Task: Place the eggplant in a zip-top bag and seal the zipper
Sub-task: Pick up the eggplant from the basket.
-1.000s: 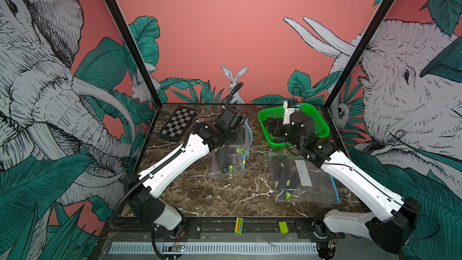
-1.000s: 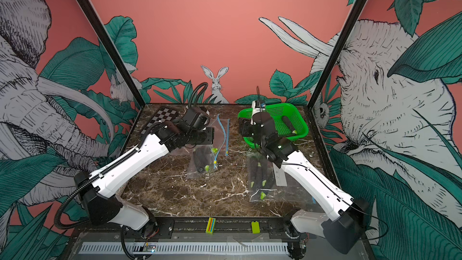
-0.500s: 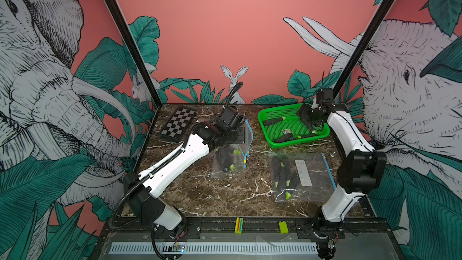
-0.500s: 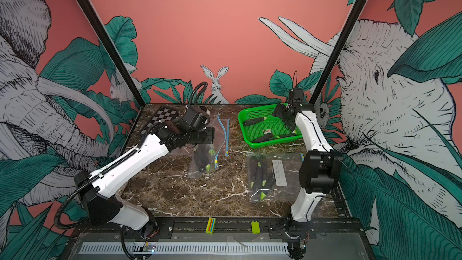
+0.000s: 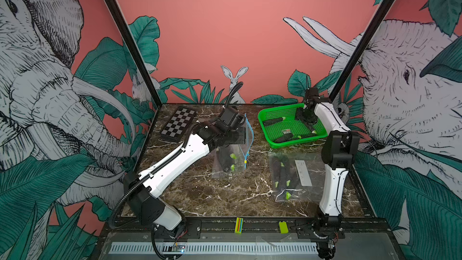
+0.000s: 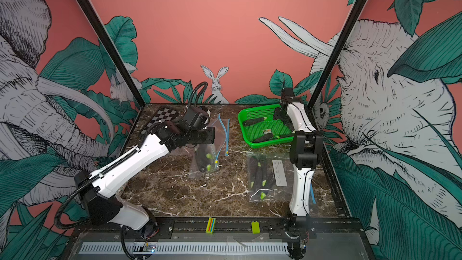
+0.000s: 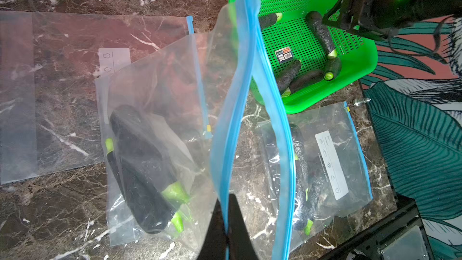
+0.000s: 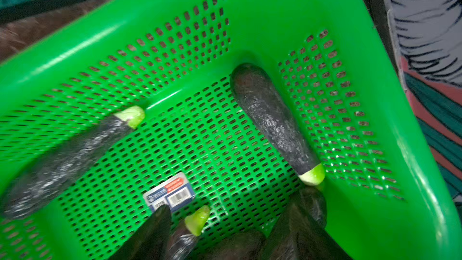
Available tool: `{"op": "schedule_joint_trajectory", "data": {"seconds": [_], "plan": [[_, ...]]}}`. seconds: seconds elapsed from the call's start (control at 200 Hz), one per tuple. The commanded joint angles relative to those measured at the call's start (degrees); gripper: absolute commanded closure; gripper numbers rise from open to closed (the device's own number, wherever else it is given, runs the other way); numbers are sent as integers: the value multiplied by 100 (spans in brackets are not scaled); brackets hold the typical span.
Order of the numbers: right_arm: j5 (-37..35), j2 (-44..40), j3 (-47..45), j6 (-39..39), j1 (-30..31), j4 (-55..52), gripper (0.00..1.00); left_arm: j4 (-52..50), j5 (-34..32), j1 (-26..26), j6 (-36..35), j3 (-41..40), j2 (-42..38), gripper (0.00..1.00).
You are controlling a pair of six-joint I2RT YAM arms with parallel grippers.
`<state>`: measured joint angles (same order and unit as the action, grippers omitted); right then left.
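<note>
Eggplant (image 8: 272, 118) nearest the right claw (image 8: 225, 236) lies on the floor of the green basket (image 8: 250, 8), pressed along one perforated side wall. Its long axis runs with that wall. The rounded dark end sits in the basket's corner and the pale green stem end points back toward the claw. The claw hovers inside the basket with its fingers (image 8: 150, 236) spread wide and nothing between them; the eggplant lies ahead of the tips, ungripped.

Both wrist views show this eggplant from end to end, along with a barcode sticker (image 8: 170, 192) on the basket floor. In both top views the arm and claw cover most of it. A second eggplant (image 8: 67, 163) lies along the adjoining wall, its stem end turned toward the first.

Just beside the basket, on the side away from the right arm, the left claw (image 7: 226, 223) is clamped tight on the blue zipper rim of a zip-top bag (image 7: 162, 91). The left wrist view shows the two zipper strips parted and dark eggplants already inside; the top views show the zipper only as a thin blue line. A filled bag (image 7: 325, 161) lies on the tabletop (image 5: 200, 196) in front of the basket.
</note>
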<state>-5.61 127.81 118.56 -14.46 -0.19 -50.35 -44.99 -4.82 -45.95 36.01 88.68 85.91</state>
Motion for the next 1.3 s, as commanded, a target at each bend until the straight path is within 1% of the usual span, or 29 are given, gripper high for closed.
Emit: {"op": "schedule_joint_trajectory", "data": {"seconds": [0.0, 0.1, 0.235, 0.37, 0.44, 0.655, 0.79, 0.95, 1.13, 1.19, 1.295], "plan": [[-358, 198, 232, 618, -72, -230, 28, 139, 89, 12, 38, -115, -109, 100], [-242, 362, 340, 815, -189, -241, 29, 123, 97, 16, 29, -82, -101, 100], [94, 625, 527, 860, -413, -358, 29, 101, 87, 16, 14, -57, -109, 100], [152, 829, 576, 996, -493, -416, 30, 96, 61, 16, 12, -62, -101, 100], [319, 956, 598, 938, -564, -442, 30, 87, 74, 13, 11, -55, -75, 100], [574, 1166, 555, 876, -605, -413, 36, 43, 31, 16, 11, -27, -74, 100], [635, 1201, 519, 844, -605, -346, 45, 59, 48, 16, 29, -18, -57, 100], [581, 1172, 407, 890, -592, -286, 46, 78, 55, 16, 38, -35, -39, 100], [687, 1233, 405, 953, -564, -295, 44, 105, 86, 13, 38, -35, -13, 100], [719, 1246, 404, 968, -544, -292, 47, 104, 82, 12, 31, -35, -13, 100], [719, 1158, 268, 1013, -490, -160, 59, 105, 86, 11, 29, -44, -22, 100]]}}
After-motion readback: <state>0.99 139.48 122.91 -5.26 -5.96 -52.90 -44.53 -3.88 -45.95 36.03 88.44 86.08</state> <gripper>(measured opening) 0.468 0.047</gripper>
